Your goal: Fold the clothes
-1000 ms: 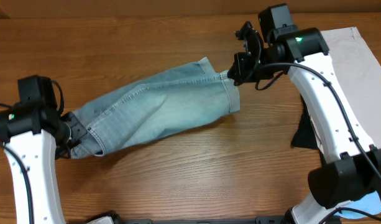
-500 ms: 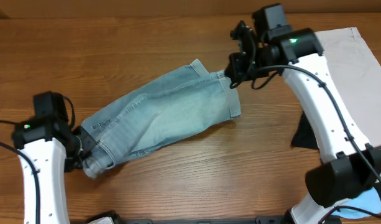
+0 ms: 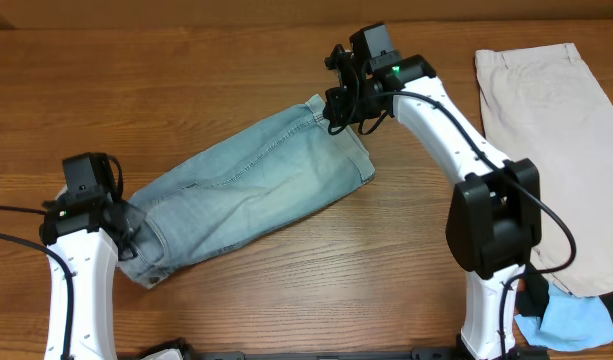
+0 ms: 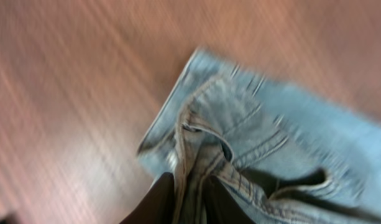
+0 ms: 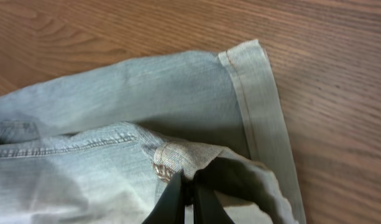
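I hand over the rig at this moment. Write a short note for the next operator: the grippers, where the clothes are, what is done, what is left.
The left gripper is opening at the waistband end of the denim shorts; that view is blurred.
The right gripper is shut on a fold at the cuffed hem.
Done: shorts are stretched diagonally above the table, apparently doubled leg on leg.
The beige shorts lie flat at the right; the pale-blue garment lies by the right arm's base.
Left: fold the denim across, then the others.
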Controlling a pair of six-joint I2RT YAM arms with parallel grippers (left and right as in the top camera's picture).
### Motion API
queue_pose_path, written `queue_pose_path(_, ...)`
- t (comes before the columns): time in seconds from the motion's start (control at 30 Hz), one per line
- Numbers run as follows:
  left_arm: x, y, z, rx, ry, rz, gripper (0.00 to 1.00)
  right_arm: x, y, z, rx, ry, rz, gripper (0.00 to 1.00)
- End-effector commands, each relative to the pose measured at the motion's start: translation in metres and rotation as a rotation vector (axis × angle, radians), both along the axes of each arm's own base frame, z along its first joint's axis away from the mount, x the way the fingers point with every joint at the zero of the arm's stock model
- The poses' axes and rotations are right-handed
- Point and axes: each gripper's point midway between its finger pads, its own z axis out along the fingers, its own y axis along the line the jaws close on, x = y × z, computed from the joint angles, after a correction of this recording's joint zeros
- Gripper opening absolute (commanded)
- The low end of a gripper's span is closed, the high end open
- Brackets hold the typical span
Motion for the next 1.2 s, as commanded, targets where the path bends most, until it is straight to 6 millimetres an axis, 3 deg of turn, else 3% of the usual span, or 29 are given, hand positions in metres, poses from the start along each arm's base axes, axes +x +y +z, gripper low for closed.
queue_pose_path(0.0, 0.01, 0.018, 0.007, 0.082, -0.051, 0.056, 0.2, 0.011, 0.004, -0.001, 0.012, -0.034, 0.003, 0.04)
queue_pose_path(0.17, 0.031, 0.025, 0.0, 0.105, -0.08, 0.022, 0.19, 0.021, 0.008, -0.002, 0.026, -0.073, 0.005, 0.04)
queue_pose_path(0.37, 0.058, 0.03, -0.018, 0.114, -0.079, -0.066, 0.08, 0.028, 0.01, -0.009, 0.032, -0.088, 0.004, 0.04)
queue_pose_path(0.5, 0.073, 0.032, -0.027, 0.129, -0.076, -0.133, 0.04, 0.042, 0.016, 0.0, 0.063, -0.15, -0.007, 0.04)
queue_pose_path(0.8, 0.072, 0.047, -0.014, 0.115, -0.082, -0.114, 0.04, 0.051, 0.018, 0.007, 0.083, -0.192, -0.015, 0.04)
queue_pose_path(0.93, 0.069, 0.057, -0.008, 0.11, -0.084, -0.085, 0.04, 0.053, 0.014, 0.008, 0.088, -0.186, -0.037, 0.04)
queue_pose_path(1.17, 0.069, 0.058, -0.007, 0.105, -0.089, -0.083, 0.04, 0.06, 0.003, 0.01, 0.11, -0.177, -0.077, 0.04)
